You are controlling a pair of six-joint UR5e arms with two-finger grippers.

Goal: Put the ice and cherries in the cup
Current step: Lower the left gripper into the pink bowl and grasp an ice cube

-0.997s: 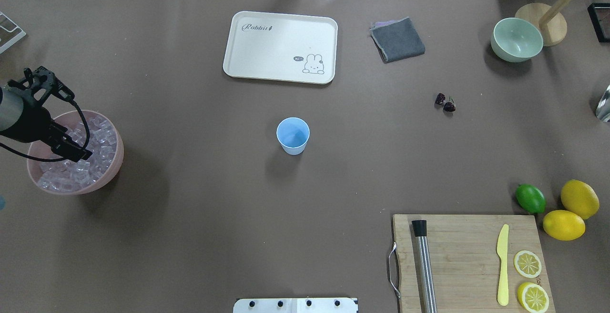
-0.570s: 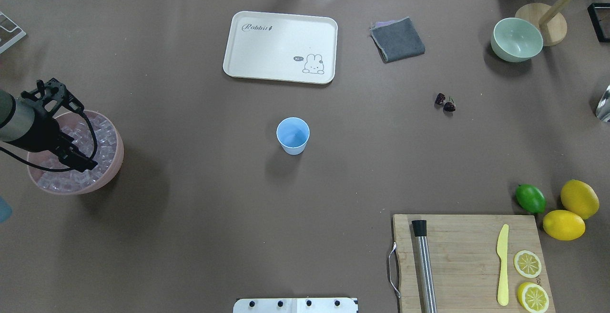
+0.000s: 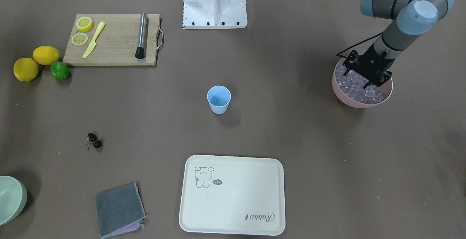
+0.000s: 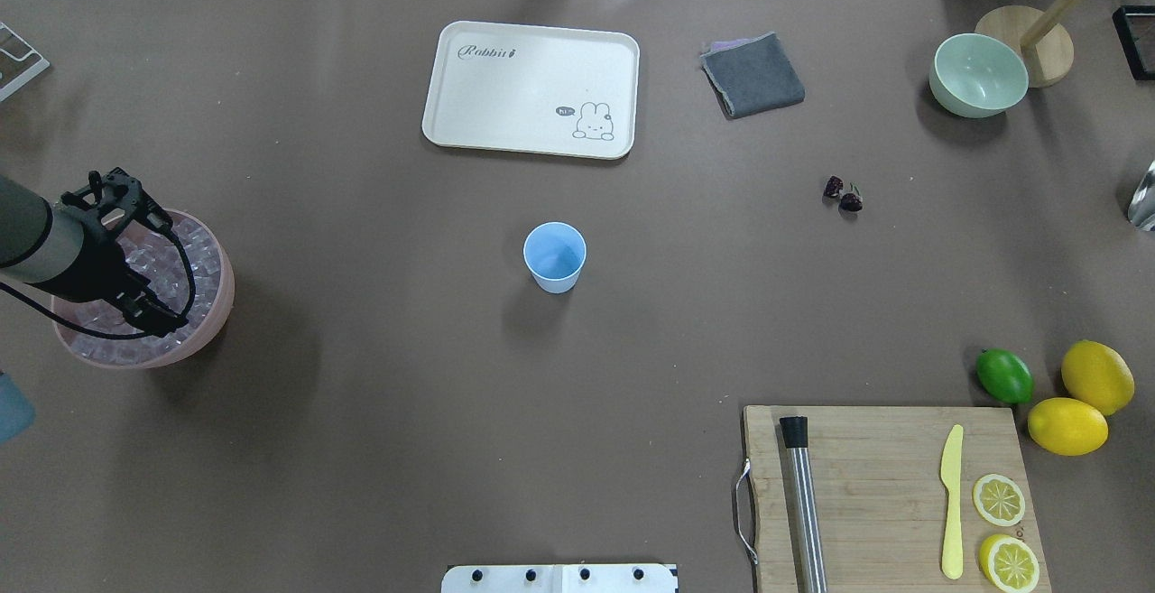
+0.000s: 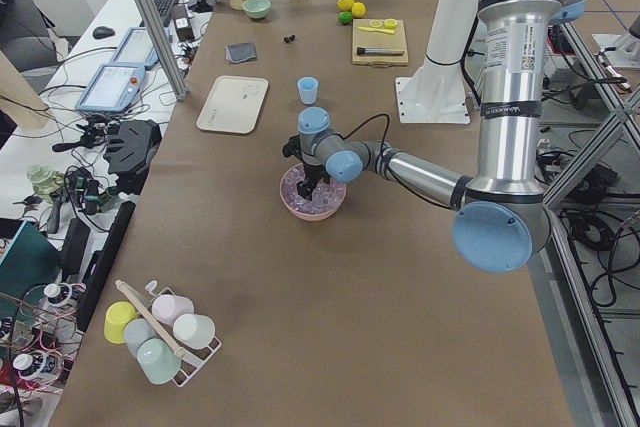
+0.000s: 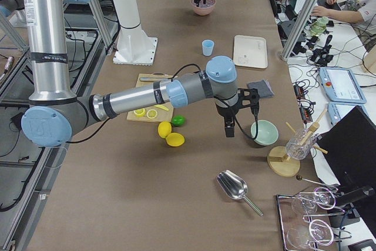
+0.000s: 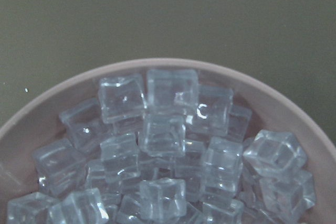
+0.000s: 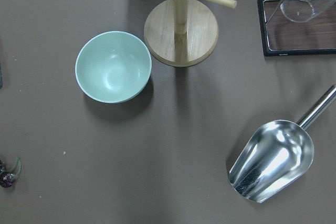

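Note:
The ice (image 7: 163, 129) fills a pink bowl (image 4: 222, 302) at the table's left end; several clear cubes also show in the front view (image 3: 358, 90). My left gripper (image 4: 155, 315) reaches down into this bowl among the cubes. Its fingers are open. The light blue cup (image 4: 554, 254) stands upright and empty at the table's middle. The dark cherries (image 4: 843, 194) lie on the table to the cup's right. My right gripper (image 6: 229, 129) hovers above the table near the cherries; it is open.
A cream tray (image 4: 532, 88) lies beyond the cup, with a grey cloth (image 4: 753, 75) and a pale green bowl (image 4: 978, 75) to its right. A metal scoop (image 8: 273, 161) lies near a wooden stand. A cutting board (image 4: 889, 494) with lemons and a lime (image 4: 1004, 376) sits near right.
My left gripper has moved a little right and toward the robot over the pink bowl, and sits lower among the ice cubes. Cup and cherries have not moved.

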